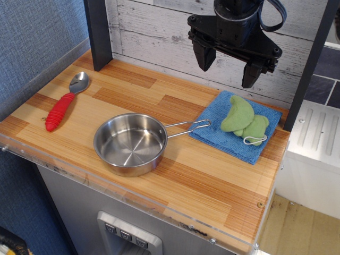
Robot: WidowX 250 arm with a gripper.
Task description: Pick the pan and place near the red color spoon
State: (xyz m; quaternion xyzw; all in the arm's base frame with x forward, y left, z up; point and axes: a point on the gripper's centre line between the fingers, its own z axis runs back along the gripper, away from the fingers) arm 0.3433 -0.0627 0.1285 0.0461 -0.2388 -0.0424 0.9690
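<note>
The pan point(130, 143), a small shiny steel saucepan, sits upright near the front middle of the wooden counter. Its wire loop handle point(188, 127) points right toward a blue cloth. The red color spoon point(65, 102) lies at the back left, silver bowl away from me, ribbed red handle toward the front. My gripper point(228, 66) hangs high above the back right of the counter, well apart from the pan. Its two black fingers are spread and hold nothing.
A blue cloth point(212, 125) lies at the right with a green plush toy point(243, 119) on it. A dark post point(98, 34) stands at the back left and another at the right edge. A plank wall closes the back.
</note>
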